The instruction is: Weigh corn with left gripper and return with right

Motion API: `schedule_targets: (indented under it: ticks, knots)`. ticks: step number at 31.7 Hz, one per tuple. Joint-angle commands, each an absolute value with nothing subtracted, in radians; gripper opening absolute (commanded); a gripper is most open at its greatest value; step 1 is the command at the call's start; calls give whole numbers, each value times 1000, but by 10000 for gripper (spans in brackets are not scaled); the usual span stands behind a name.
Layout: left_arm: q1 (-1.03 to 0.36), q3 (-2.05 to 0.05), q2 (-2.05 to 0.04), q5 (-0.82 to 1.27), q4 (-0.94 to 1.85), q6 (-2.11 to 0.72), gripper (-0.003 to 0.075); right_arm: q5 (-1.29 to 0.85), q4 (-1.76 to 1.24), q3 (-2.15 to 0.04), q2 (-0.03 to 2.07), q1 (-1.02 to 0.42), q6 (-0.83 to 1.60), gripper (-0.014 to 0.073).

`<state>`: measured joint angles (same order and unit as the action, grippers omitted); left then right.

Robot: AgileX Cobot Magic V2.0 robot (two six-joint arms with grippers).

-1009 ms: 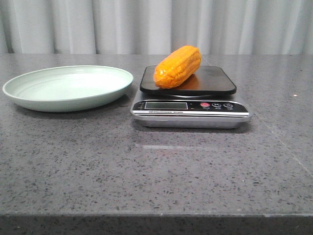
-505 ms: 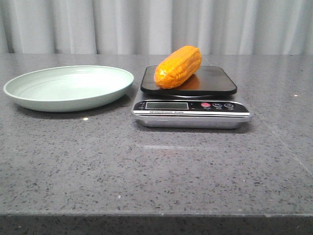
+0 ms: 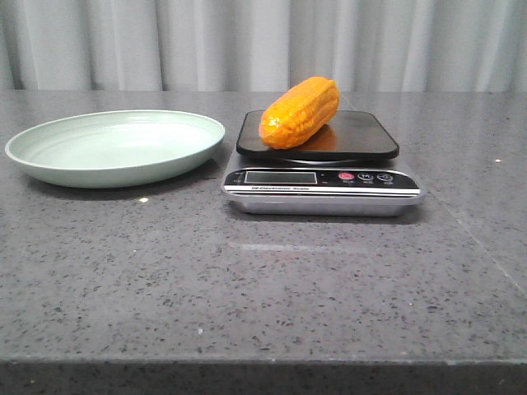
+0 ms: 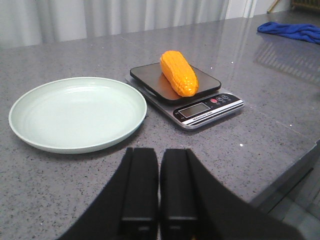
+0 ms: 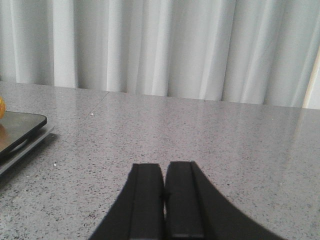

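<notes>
Corn [image 3: 300,112] on scale [image 3: 321,179] platform near its middle, both jaws closed, empty.

The front camera sits low, facing the scale [image 3: 323,177] across the surface [image 3: 263,288]. The left wrist camera looks down from farther back, sharing it; the right catches only its edge.

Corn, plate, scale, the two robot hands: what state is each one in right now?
corn: lying on its side on the scale's black platform, not held.
scale: flat on the table, loaded with the corn; display unreadable.
plate: right way up, nothing in it.
left hand: shut, holding nothing.
right hand: shut, holding nothing.
blue cloth: crumpled on the table.
</notes>
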<state>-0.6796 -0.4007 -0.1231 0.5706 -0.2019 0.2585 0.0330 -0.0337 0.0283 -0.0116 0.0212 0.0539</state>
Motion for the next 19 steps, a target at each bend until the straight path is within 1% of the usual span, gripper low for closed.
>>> schedule_targets:
  ticks: [1,3,5,7,12,15,19]
  knots:
    - [-680,-426,-134,478,-196,255,134,108,-20,20,-27,29,61,171]
    - [-680,-426,-134,476,-196,255,134,112,-20,20,-27,29,61,171]
    - [-680,-426,-134,476,-196,255,134,166,-29,17,-27,29,50,171]
    - [-680,-426,-134,476,-196,255,134,169,-50,-10,-27,28,0,171]
    - [-680,-426,-134,478,-192,255,134,-13,-53,-173,-1,28,-23,171]
    - [-680,-426,-134,478,-192,255,134,-77,-53,-278,94,27,-23,171]
    - [-680,-426,-134,478,-192,255,134,-174,-53,-415,271,27,-23,171]
